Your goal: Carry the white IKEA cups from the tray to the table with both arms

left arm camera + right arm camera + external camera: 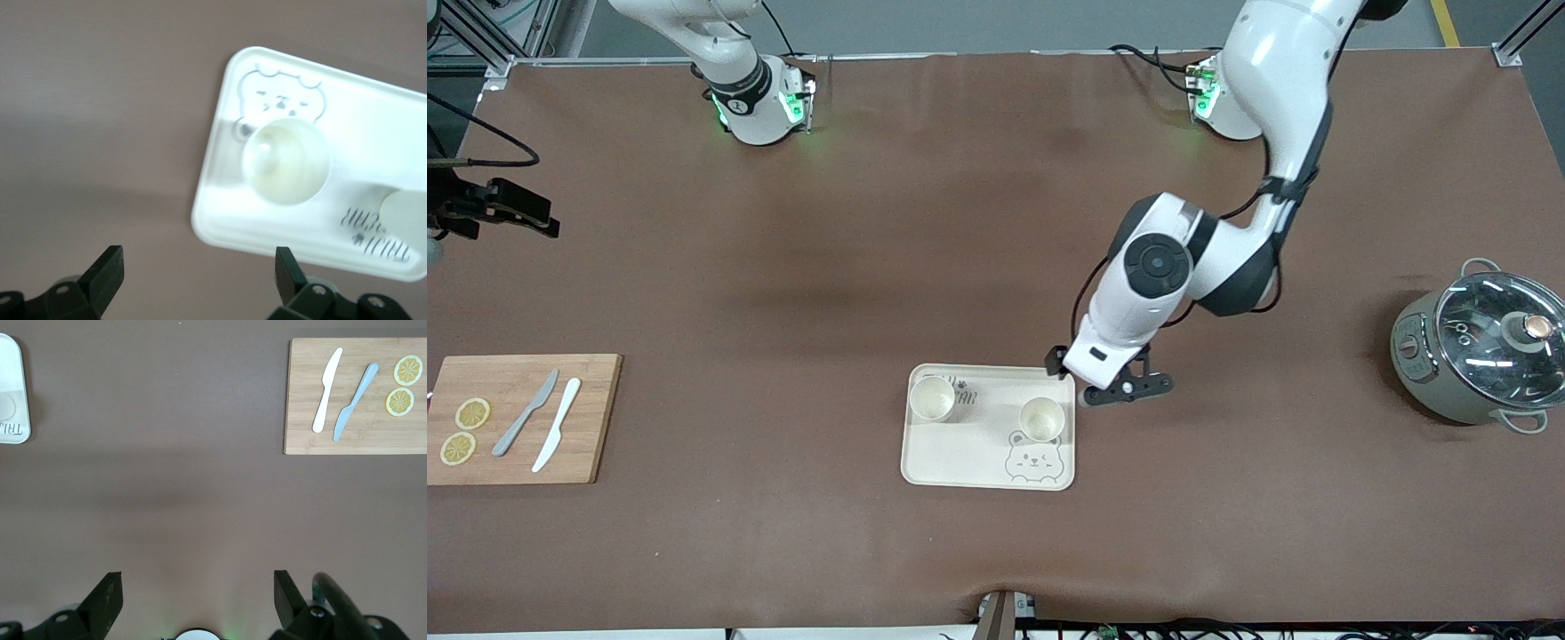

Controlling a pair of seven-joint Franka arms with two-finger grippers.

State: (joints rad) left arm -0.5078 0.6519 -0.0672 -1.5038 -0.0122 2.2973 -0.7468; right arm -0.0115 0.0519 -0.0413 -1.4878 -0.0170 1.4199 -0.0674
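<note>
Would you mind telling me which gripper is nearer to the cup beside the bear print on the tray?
Left. The left gripper hangs open by the tray edge next to that cup; the right gripper is open over bare table, away from the tray.

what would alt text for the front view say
Two white cups stand upright on a cream bear-print tray, the left gripper open and empty beside it over the table. The right arm waits near its base.
</note>
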